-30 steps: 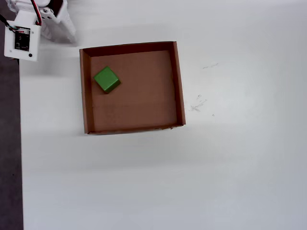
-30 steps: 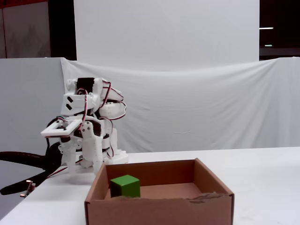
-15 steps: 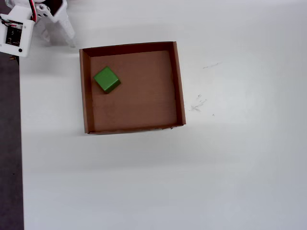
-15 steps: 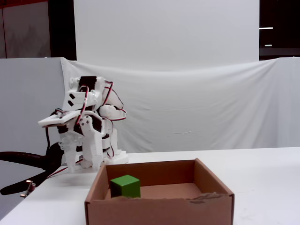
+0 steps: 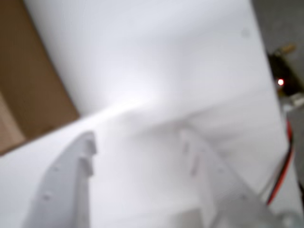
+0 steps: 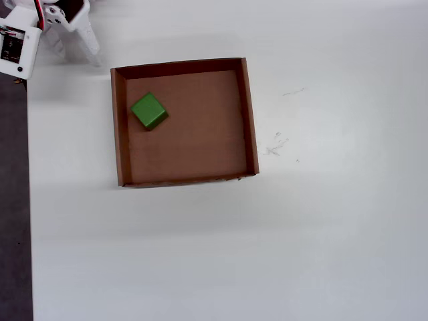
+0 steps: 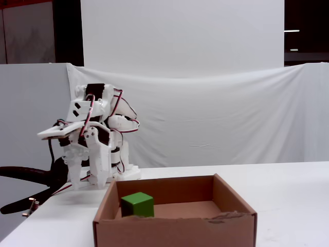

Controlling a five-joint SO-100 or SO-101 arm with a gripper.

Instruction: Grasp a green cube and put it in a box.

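Observation:
The green cube lies on the floor of the box, in its upper left corner in the overhead view. In the fixed view the cube sits at the left of the box, behind its front wall. My gripper is off the box's upper left corner, on the folded arm, pointing down at the table. In the blurred wrist view the gripper has its white fingers apart, with only white table between them. A corner of the box shows at the left there. The cube is not in the wrist view.
The table's left edge meets a dark floor strip. Faint pen marks lie right of the box. The black legs of a chair show left of the arm's base. A board with a red light and red wires sits at the wrist view's right.

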